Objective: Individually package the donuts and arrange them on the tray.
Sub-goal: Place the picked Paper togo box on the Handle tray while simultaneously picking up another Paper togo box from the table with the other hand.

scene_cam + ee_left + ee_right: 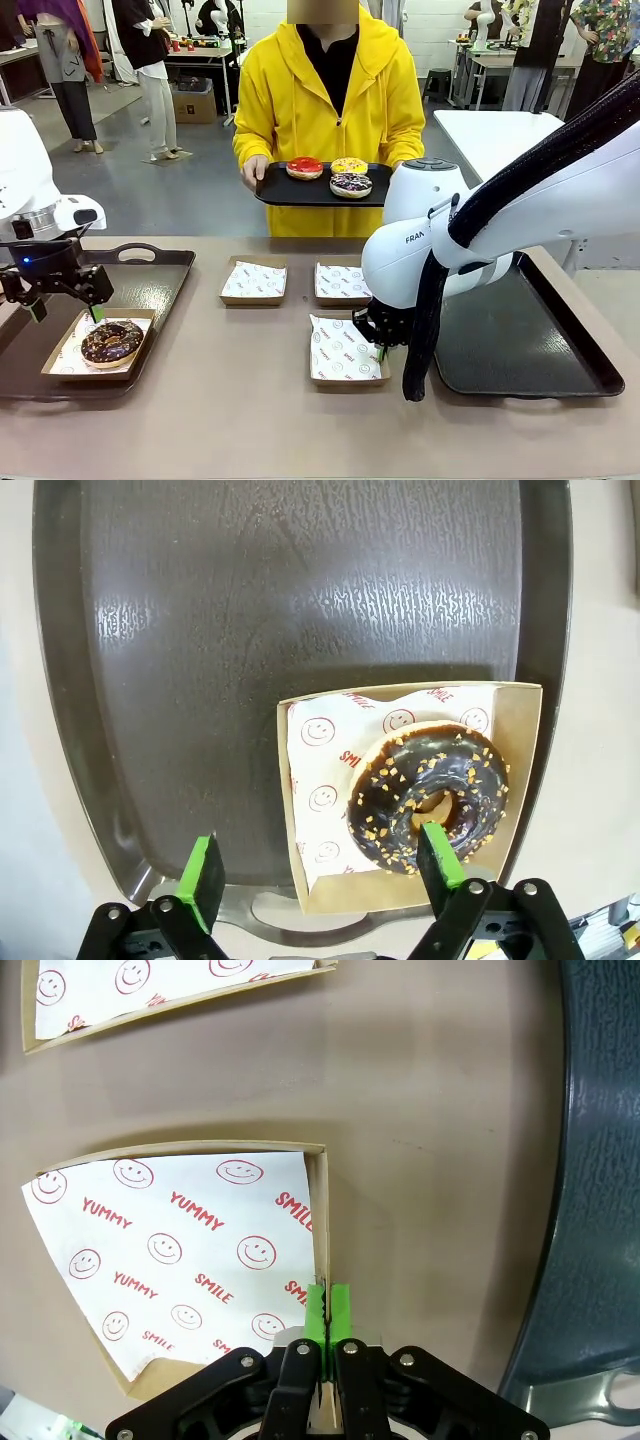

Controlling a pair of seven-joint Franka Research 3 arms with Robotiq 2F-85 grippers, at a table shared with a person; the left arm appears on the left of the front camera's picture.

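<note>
A chocolate-iced donut (111,342) (428,798) with nut crumbs lies in a paper-lined box (60,362) (522,770) on the left dark tray (150,282) (300,600). My left gripper (68,312) (322,870) hangs open just above that box, one green pad over the donut's edge, touching nothing. The red-iced donut (304,167), the yellow donut (349,165) and the dark sprinkled donut (351,184) sit on a black tray (275,190) held by the person. My right gripper (380,345) (325,1312) is shut on the side wall of an empty box (345,352) (180,1250).
Two more empty lined boxes (253,281) (340,282) lie side by side mid-table; one box corner (150,990) shows in the right wrist view. A second dark tray (530,335) (600,1160) sits at the right, partly under my right arm. The person in yellow stands at the far edge.
</note>
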